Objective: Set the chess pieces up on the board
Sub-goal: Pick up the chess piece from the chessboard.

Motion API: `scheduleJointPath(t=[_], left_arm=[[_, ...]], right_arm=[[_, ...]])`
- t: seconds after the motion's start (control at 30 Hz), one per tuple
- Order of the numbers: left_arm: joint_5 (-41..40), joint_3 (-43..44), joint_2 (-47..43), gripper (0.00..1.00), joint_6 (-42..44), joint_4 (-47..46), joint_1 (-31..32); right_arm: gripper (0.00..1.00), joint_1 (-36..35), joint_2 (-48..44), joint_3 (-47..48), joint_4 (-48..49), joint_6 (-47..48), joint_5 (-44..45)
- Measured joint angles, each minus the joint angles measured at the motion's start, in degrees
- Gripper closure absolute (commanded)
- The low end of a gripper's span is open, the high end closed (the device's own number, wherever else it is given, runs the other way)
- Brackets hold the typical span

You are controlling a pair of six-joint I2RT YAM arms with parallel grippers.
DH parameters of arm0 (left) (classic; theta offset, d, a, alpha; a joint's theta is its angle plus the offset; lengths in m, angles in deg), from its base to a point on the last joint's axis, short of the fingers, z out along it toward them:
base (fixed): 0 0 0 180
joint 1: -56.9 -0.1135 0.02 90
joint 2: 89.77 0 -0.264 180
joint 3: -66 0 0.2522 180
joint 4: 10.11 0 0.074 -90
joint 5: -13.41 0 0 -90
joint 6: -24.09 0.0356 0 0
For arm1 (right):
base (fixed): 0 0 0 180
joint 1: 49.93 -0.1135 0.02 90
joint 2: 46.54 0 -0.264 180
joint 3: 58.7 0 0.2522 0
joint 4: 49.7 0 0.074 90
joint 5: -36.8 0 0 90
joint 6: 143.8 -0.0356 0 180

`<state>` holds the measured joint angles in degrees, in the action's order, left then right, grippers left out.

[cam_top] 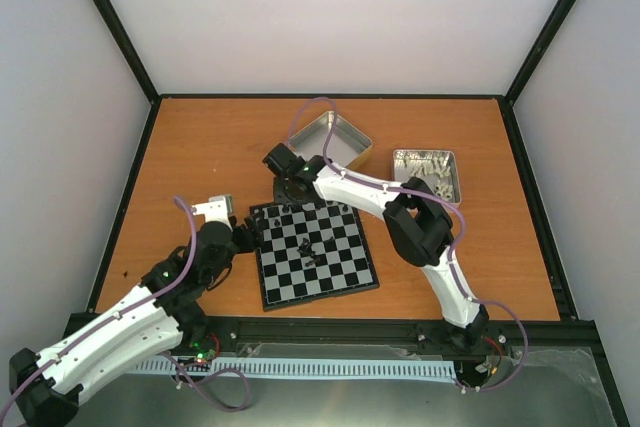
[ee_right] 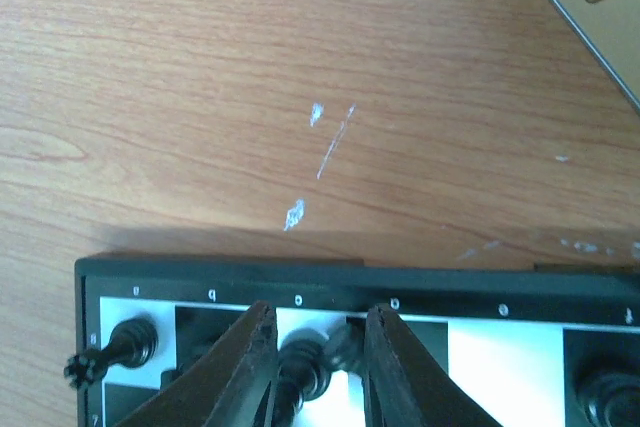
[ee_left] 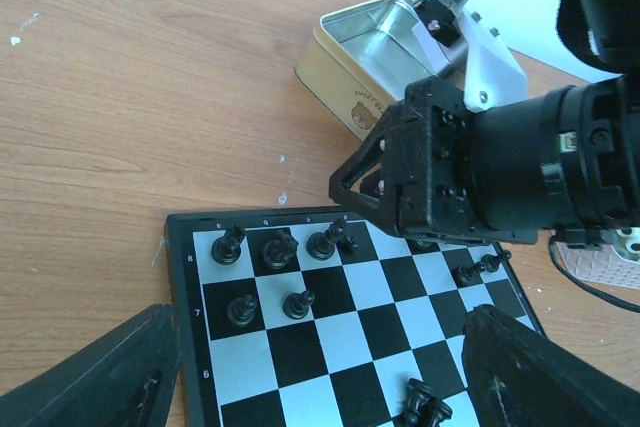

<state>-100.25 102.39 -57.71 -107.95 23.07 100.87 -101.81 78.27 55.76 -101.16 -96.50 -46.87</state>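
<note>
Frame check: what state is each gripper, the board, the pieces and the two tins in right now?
Small black-and-grey checked chessboard: flat, partly set.
Black chess pieces: several upright on two rows, a few loose mid-board.
Left gripper: open, empty, over the board's edge.
Right gripper: fingers close around a small black chess piece on the edge row; grip unclear.
Gold-sided square metal tin: open, empty.
Silver square metal tin: open, holding pale pieces.

Colours noted: board [cam_top: 340, 269] in black and light-grey checks, black rim with white markings. chess pieces [ee_left: 278, 247] black. table [cam_top: 200, 147] orange-brown wood grain, white scuffs. open tin [ee_left: 345, 87] cream-gold wall, brown bear print [ee_left: 362, 112], silver inside. second tin [cam_top: 427, 151] silver, its pieces [cam_top: 420, 165] whitish. arms [cam_top: 110, 332] white, black joints; cables [cam_top: 185, 267] purple.
</note>
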Motion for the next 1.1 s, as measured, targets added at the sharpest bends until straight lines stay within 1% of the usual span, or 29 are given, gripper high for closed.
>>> scheduleJointPath(t=[0.17, 0.6, 0.7, 0.93, 1.1], left_arm=[[-0.4, 0.0, -0.2, 0.22, 0.3, 0.0, 0.0], [-0.5, 0.0, -0.2, 0.21, 0.6, 0.0, -0.3], [-0.5, 0.0, -0.3, 0.21, 0.6, 0.0, -0.4], [-0.6, 0.0, -0.6, 0.21, 0.6, 0.0, -0.5], [-0.6, 0.0, -0.6, 0.21, 0.6, 0.0, -0.5]], right_arm=[[0.81, 0.2, 2.3, 1.8, -0.8, 0.0, 0.1], [0.84, 0.2, 3.2, 1.9, -5.0, 0.0, -1.0], [0.82, 0.2, 2.8, 0.8, -4.9, 0.1, -1.6], [0.72, 0.2, -0.1, -3.6, -4.9, 0.4, -3.5], [0.73, 0.1, -2.2, -6.7, -4.6, 1.1, -5.1]])
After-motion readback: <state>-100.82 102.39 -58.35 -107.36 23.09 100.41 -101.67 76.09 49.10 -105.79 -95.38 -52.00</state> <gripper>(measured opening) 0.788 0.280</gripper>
